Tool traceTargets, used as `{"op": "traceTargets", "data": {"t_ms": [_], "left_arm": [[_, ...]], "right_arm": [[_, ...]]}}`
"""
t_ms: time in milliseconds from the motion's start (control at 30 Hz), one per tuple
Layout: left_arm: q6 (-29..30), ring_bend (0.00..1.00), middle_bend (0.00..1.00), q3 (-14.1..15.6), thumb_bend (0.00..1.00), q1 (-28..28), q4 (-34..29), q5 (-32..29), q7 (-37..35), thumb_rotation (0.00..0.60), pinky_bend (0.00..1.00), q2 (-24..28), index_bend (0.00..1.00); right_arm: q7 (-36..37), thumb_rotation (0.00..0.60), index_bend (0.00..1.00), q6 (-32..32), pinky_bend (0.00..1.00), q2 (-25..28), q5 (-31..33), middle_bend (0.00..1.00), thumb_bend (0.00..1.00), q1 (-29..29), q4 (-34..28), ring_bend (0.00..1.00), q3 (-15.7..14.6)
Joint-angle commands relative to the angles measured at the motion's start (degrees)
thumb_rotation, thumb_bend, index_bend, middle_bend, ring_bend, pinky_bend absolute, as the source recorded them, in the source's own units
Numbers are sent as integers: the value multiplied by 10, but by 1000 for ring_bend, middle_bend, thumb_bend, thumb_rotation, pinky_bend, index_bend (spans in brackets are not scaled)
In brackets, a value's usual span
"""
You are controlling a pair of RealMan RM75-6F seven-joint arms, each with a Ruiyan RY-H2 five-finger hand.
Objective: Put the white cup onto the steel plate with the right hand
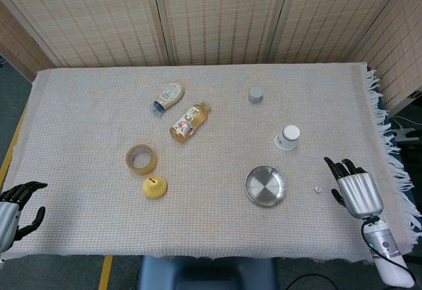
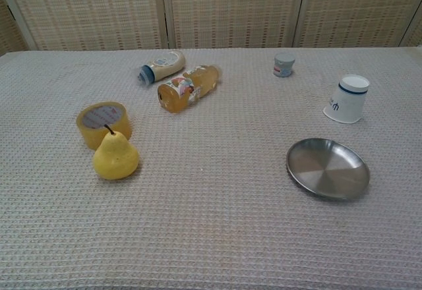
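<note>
The white cup stands upside down on the cloth, right of centre, with a dark band near its top. The round steel plate lies bare in front of it, nearer the table's front edge. My right hand hovers open at the front right, to the right of the plate and apart from both things. My left hand is open at the front left corner, partly cut off by the frame. Neither hand shows in the chest view.
A yellow pear and a roll of tape sit at the left. An orange juice bottle and a cream bottle lie on their sides further back. A small grey jar stands behind the cup. A tiny object lies beside my right hand.
</note>
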Motion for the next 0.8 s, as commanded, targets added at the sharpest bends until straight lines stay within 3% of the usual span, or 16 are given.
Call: {"op": "traceTargets", "data": {"t_ms": [33, 233, 433, 733, 800], "left_arm": [[-2, 278, 277, 1, 430, 1, -1, -1, -5, 600, 401, 3, 268], [-7, 278, 279, 0, 430, 6, -8, -17, -12, 600, 402, 11, 268], [-9, 278, 282, 3, 430, 9, -18, -16, -8, 600, 404, 17, 272], [2, 278, 286, 7, 431, 10, -20, 6, -11, 600, 404, 19, 288], [-1, 278, 287, 8, 431, 9, -19, 8, -12, 600, 404, 19, 288]], "right_arm": [[-1, 600, 281, -15, 788, 14, -7, 549, 136, 12, -17, 443, -3], [9, 600, 350, -45, 887, 36, -20, 677, 136, 24, -39, 566, -17], [1, 600, 345, -71, 963, 37, -1, 757, 142, 30, -35, 634, -18], [39, 600, 255, -126, 991, 47, 52, 782, 232, 31, -52, 664, -25], [61, 600, 272, -142, 996, 52, 59, 786, 264, 35, -57, 669, -26]]}}
